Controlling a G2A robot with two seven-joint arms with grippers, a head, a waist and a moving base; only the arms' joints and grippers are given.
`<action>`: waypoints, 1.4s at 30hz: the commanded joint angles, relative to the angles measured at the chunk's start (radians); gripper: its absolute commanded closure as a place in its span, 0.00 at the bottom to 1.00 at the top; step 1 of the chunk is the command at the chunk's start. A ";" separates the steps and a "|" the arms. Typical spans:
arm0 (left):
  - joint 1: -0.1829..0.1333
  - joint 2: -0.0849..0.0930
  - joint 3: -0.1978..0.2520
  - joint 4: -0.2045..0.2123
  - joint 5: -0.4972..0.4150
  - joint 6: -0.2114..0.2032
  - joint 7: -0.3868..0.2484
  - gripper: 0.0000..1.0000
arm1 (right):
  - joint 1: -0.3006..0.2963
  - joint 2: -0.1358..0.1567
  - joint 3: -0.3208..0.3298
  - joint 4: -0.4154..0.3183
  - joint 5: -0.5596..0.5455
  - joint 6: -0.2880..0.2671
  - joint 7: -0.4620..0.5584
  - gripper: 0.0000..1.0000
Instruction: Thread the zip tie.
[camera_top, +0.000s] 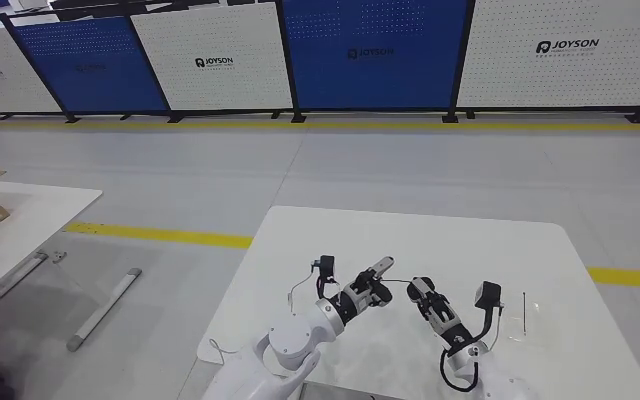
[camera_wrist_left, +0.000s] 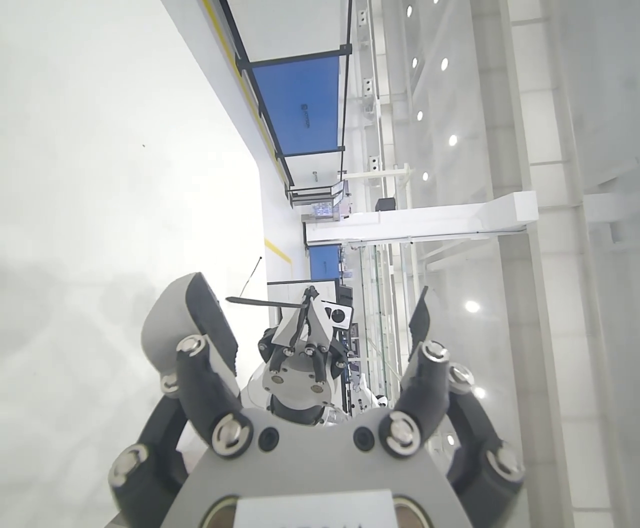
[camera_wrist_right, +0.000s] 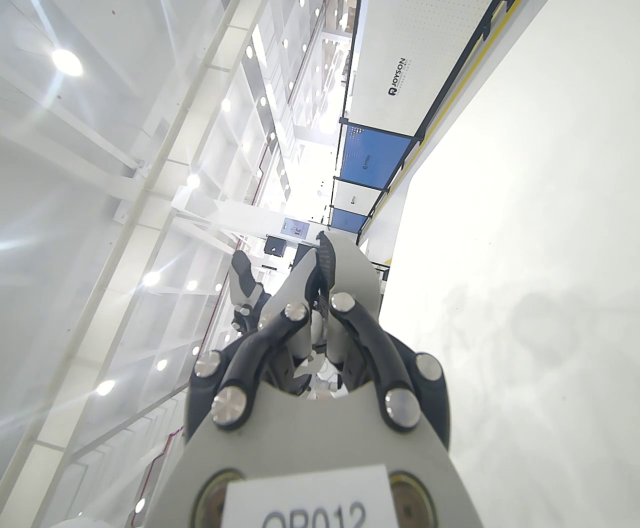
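Right gripper, clamped shut, presents the zip tie; left gripper, wide open, should close squarely on its free end.

The zip tie is black, the table white, the dotted panels blue and white.

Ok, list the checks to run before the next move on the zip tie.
1. Right pincer shut on the zip tie: ok.
2. Left pincer open: ok.
3. Tie's free end between the left pincer's fingers: cannot tell.
4. Tie threaded into a loop: not ok, it is straight.
5. Spare tie flat on the table, apart from both arms: ok.
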 joint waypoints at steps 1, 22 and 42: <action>0.004 0.001 -0.001 0.000 0.007 -0.005 -0.005 0.58 | 0.000 0.000 0.000 0.000 0.000 0.000 0.000 1.00; 0.012 0.000 0.005 -0.003 0.055 -0.014 0.005 1.00 | 0.000 0.000 0.000 0.000 0.000 0.000 0.000 1.00; 0.029 0.001 -0.002 -0.015 0.077 -0.027 -0.009 0.69 | 0.000 0.000 0.000 0.000 0.000 0.000 0.000 1.00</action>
